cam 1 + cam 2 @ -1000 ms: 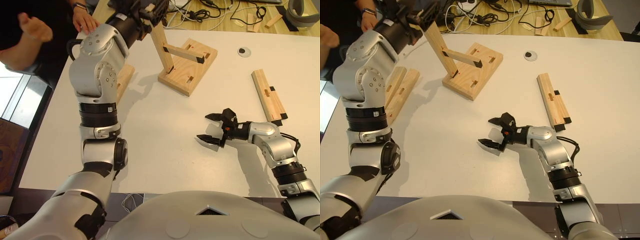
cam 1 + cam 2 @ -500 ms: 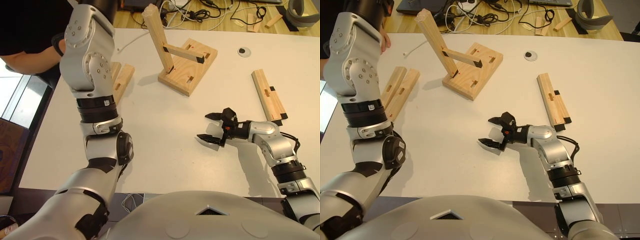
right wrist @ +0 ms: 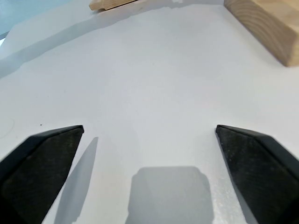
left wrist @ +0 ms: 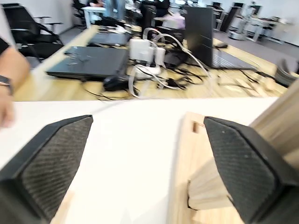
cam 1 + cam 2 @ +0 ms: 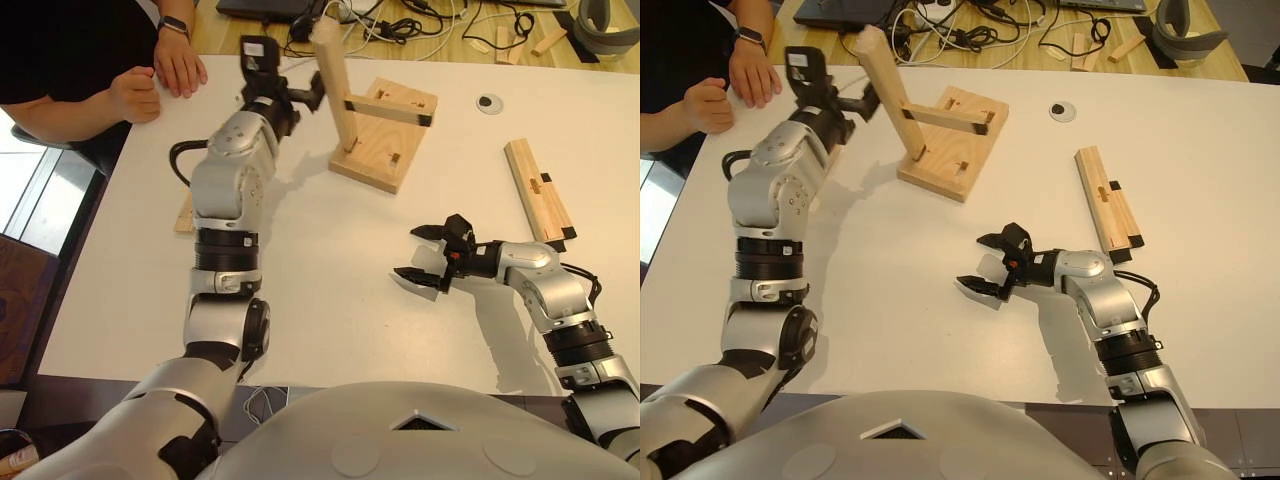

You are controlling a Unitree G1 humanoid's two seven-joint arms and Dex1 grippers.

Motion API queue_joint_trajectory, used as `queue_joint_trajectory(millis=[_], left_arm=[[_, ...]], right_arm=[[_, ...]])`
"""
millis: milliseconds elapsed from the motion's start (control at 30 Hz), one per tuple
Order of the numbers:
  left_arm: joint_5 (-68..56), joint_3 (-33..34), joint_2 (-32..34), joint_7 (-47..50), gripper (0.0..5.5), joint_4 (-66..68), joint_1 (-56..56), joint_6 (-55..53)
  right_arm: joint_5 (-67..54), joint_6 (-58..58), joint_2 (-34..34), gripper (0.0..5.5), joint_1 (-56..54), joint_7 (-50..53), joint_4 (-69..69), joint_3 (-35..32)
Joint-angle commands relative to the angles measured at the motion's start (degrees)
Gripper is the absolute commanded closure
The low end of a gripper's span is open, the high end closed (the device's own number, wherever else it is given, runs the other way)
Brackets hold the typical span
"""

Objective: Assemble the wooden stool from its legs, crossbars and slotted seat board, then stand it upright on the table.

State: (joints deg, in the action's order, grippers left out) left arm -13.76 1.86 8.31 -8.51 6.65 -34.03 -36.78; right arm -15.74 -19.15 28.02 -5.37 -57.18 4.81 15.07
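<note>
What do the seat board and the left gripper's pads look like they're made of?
Seat board: pale solid wood, apparently unvarnished; matte surface with faint grain and dark slots cut in.
Pads of the left gripper: black, matte, with a finely cross-hatched texture; probably rubber or a grippy plastic, cannot tell which.

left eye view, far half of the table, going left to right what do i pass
person's hands → left pincer, open → seat board with a leg standing on it → small pale disc with a black spot → loose wooden bar
</note>
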Motion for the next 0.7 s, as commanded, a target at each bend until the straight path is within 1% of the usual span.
queue_joint_trajectory(millis=[33,100,167,233,300,400,467,567,633,700], left_arm=[[-3.1,-1.6,-1.1,-2.6,1.1,-5.7,0.4,-7.5],[-3.0,-1.2,-0.9,-1.9,1.1,-6.5,0.5,-10.0],[-1.3,0.2,-0.2,0.2,1.1,-5.2,0.5,-9.5],[2.4,0.7,1.7,2.6,1.1,-4.6,0.5,-4.4],[2.5,3.9,1.8,3.2,1.1,-7.5,-2.0,4.9],[1.5,5.6,1.7,1.9,1.1,-10.8,-4.8,13.1],[-0.1,5.2,1.9,0.2,1.1,-13.6,-5.8,12.2],[-9.6,7.6,2.9,-5.0,1.1,-19.3,-12.4,8.1],[-15.3,9.4,3.0,-7.3,1.1,-19.2,-16.4,6.5],[-15.6,8.8,3.6,-8.0,1.1,-17.0,-18.3,6.2]], right_arm=[[1.6,-2.5,1.1,0.1,1.1,0.6,1.5,0.6],[1.5,-2.6,1.0,0.1,1.1,0.6,1.5,0.6],[1.5,-2.6,1.0,0.1,1.1,0.7,1.5,0.5],[1.4,-2.7,1.1,0.1,1.5,0.8,0.9,0.4],[1.3,-2.9,1.2,0.1,1.9,0.9,0.6,0.2],[1.5,-2.9,1.3,0.1,1.9,0.9,0.6,0.3],[1.6,-2.7,1.4,0.1,2.1,0.9,0.6,0.3],[1.8,-2.0,1.1,0.1,2.2,1.0,1.7,0.4],[2.0,-1.4,0.7,0.1,2.2,1.1,2.5,0.5],[2.2,-0.8,0.4,0.1,1.8,1.0,3.4,0.8]])
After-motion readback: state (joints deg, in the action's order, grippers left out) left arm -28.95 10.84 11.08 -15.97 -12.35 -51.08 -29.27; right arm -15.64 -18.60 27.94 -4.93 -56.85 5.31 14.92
